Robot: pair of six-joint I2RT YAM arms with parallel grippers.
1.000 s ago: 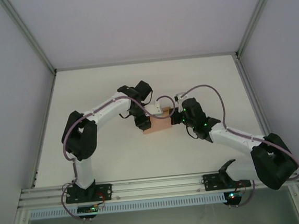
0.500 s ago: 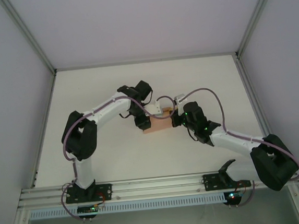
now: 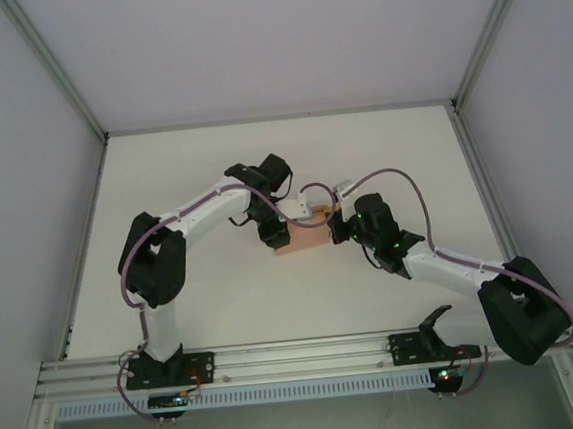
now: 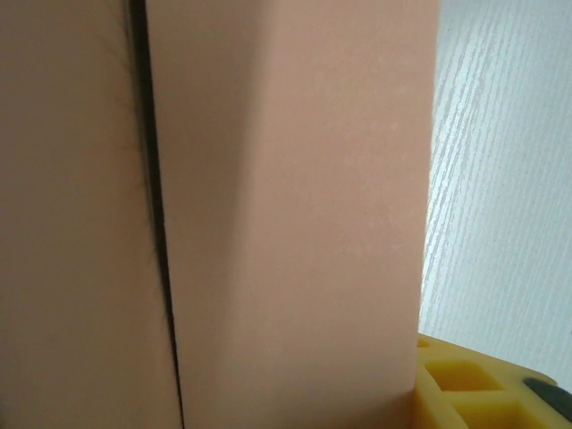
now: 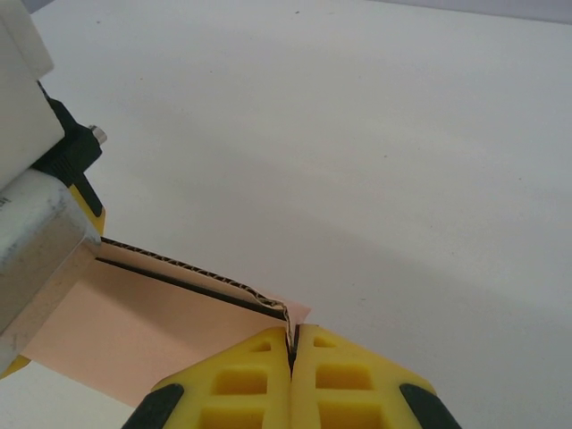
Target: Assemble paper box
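Salmon-pink thin card paper box (image 3: 307, 238) lies partly folded at the middle of the white table (image 3: 212, 281), held between the two arms. The right gripper (image 5: 291, 353) has its yellow fingers (image 5: 241, 380) pinched together on the card's far right corner. The left gripper (image 3: 311, 212) sits against the far edge, the card crowding its camera, and its jaws are partly open.

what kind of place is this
Probably a robot lab work cell: white table, plain panels on aluminium framing, left arm and right arm bolted to a rail, at a paper box.
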